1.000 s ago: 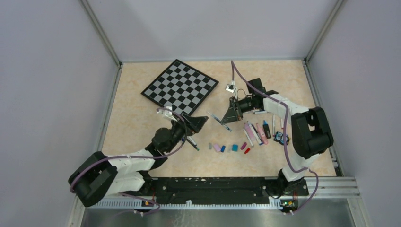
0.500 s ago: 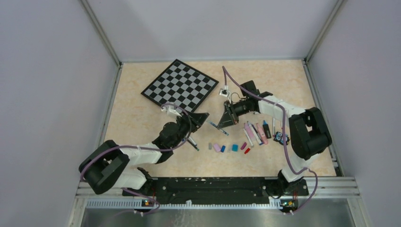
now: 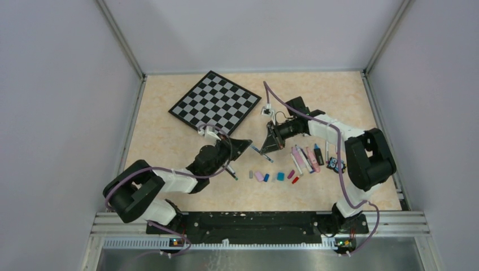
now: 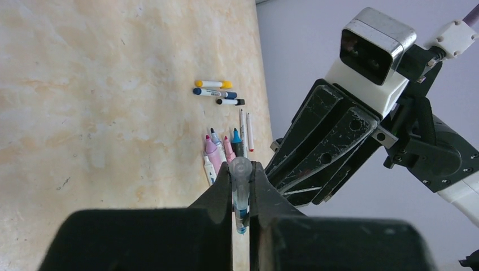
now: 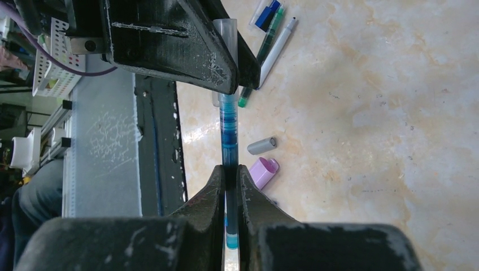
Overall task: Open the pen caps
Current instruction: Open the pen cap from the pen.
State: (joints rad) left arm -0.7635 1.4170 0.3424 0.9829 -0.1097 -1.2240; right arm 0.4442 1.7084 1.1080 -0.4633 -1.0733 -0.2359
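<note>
A blue pen (image 5: 229,130) hangs above the table between both grippers. My right gripper (image 5: 230,172) is shut on its barrel. My left gripper (image 4: 240,169) is shut on the translucent pen cap (image 4: 240,172) at the pen's other end. In the top view the two grippers, left (image 3: 247,144) and right (image 3: 269,148), meet tip to tip over the table's middle. Loose pen caps lie in a row below them: grey (image 3: 251,174), pink (image 3: 259,176), blue (image 3: 266,177), teal (image 3: 280,176) and red (image 3: 295,180).
The checkered board (image 3: 216,104) lies at the back left. Several uncapped pens and highlighters (image 3: 308,158) lie right of the grippers, with a small owl-like figure (image 3: 335,165) beside them. Two pens (image 3: 230,171) lie under the left arm. Three capped markers (image 4: 214,92) sit farther right.
My left gripper has moved right and closed on the pen's cap end. The right arm shifted slightly toward me with the pen, then stayed.
</note>
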